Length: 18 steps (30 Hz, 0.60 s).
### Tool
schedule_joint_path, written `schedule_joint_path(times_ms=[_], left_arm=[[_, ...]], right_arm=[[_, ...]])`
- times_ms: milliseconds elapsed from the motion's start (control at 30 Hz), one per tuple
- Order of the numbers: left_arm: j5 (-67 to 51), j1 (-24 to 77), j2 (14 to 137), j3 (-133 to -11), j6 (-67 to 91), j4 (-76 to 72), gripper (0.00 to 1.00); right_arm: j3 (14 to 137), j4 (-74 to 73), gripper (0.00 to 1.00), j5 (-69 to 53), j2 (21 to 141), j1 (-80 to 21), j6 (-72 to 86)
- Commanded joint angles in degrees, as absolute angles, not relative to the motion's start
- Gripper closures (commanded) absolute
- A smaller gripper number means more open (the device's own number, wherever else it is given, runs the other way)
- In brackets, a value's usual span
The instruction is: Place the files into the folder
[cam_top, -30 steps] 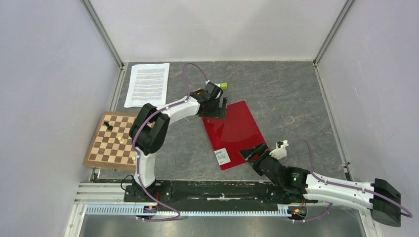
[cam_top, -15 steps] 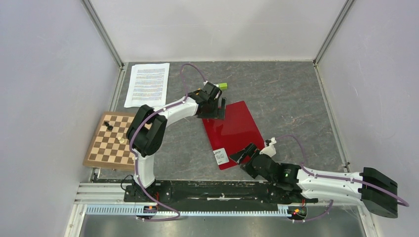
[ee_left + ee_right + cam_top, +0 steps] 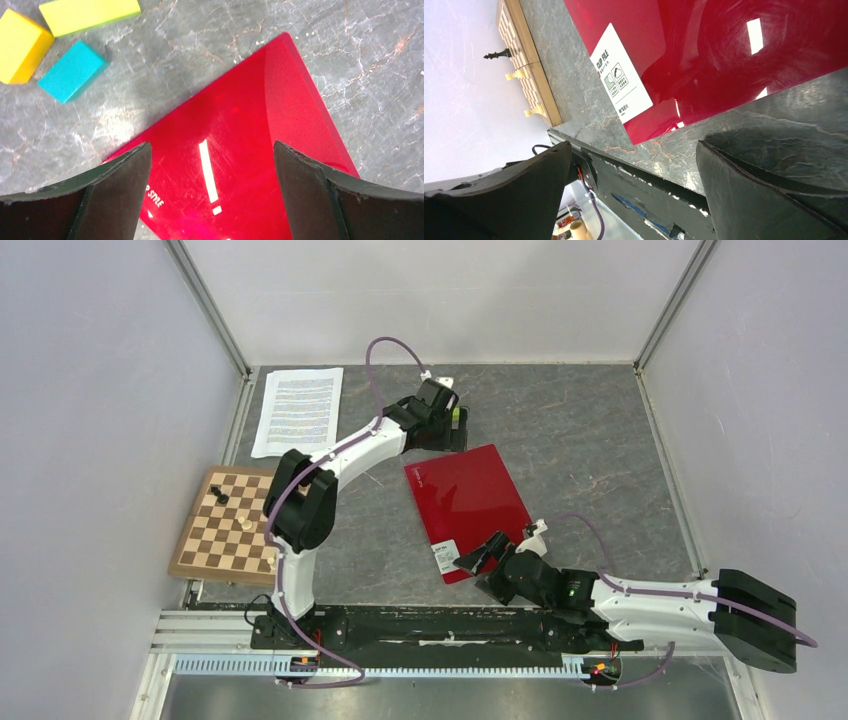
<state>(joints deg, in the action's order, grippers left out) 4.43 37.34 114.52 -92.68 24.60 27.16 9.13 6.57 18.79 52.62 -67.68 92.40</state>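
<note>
At the table's left edge, a chessboard [image 3: 225,525]. In the far-left corner, the files [image 3: 298,410], flat, well apart from the folder. Left gripper [image 3: 452,440] spread wide, grasping nothing, poised over the folder's far corner, blocks [image 3: 72,70] just beyond. Mid-table, the folder [image 3: 470,502], closed, skewed to the edges, white label [image 3: 449,557] by its near corner. Right gripper [image 3: 483,552] likewise gaping and empty, low beside that corner, close to the near edge.

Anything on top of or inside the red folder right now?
On the closed red folder only its white label shows, near the front corner; no sheets lie on it. It is shut, so the inside is hidden. The files lie apart, far left.
</note>
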Motion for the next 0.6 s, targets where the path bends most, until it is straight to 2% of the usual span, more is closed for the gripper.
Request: schedule_joint_path(times_ms=[0,200,567], left_arm=[[6.1,37.1,119.8,-96.5,18.9,26.5,0.04],[6.4,36.7,124.1,-96.3,17.8,23.7,0.04],[6.4,36.6,125.4,-94.4,19.4,22.9,0.04]], right_arm=[[8.4,7.2,0.01,17.1,53.7,-68.2,93.3],[8.0,8.4,0.01,18.0,52.1,-68.3,93.2],[4.8,18.9,0.01,16.3,52.4,-68.5,92.8]])
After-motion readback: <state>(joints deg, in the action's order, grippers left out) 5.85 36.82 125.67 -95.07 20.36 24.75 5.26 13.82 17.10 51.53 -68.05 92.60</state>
